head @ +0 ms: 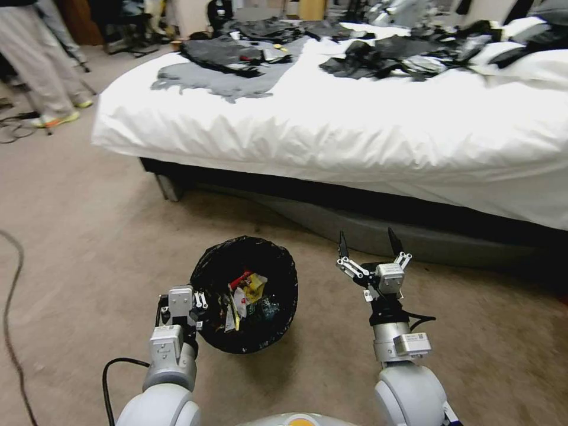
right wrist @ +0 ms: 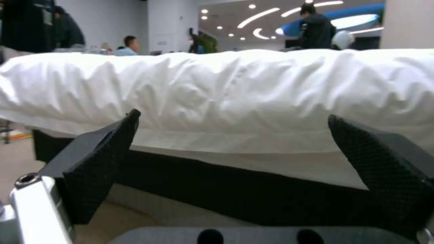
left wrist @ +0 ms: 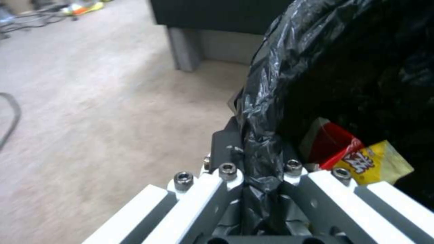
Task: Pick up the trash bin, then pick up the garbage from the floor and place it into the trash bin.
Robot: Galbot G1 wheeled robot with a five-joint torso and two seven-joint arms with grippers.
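Note:
The trash bin, round with a crinkled black liner over its rim, is low in front of me in the head view. My left gripper is shut on the near-left part of its rim. In the left wrist view, the fingers pinch the liner fold. Garbage lies inside the bin: a red-white packet, a yellow wrapper and other small bits. My right gripper is open and empty, held to the right of the bin and pointing at the bed; its dark pads stand wide apart.
A white-covered bed on a dark base spans the far side, with dark clothes piled on it. A black cable runs along the carpet at far left. A person's legs stand at far left. Bare beige carpet surrounds the bin.

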